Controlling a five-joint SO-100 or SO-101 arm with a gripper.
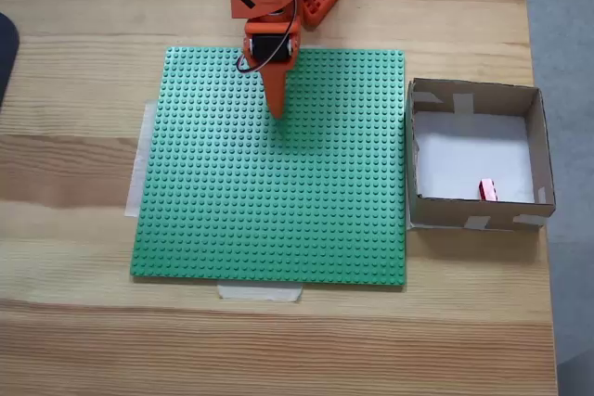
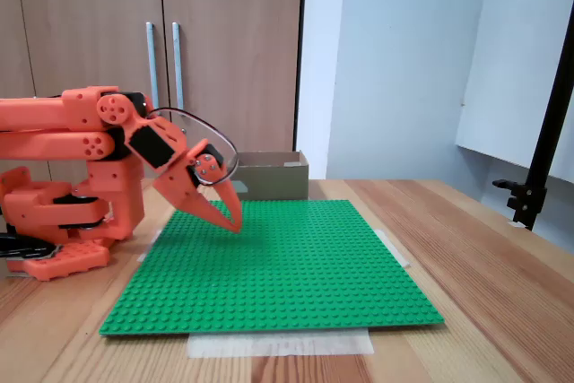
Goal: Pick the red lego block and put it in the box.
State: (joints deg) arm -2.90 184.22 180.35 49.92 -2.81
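We see the red block (image 1: 487,190) lying inside the box (image 1: 473,96); our jaws (image 2: 235,219) hang closed and empty over the green plate (image 1: 278,210), so we judge the task done

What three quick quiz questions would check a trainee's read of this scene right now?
1. True or false: the red lego block lies inside the cardboard box.
2. The gripper is above: A) the green baseplate B) the box C) bare table.
3. Fill in: the gripper's jaws look ____.

Key: 1 true, near the box's front wall in the top-down fixed view. 2 A. 3 shut, holding nothing.
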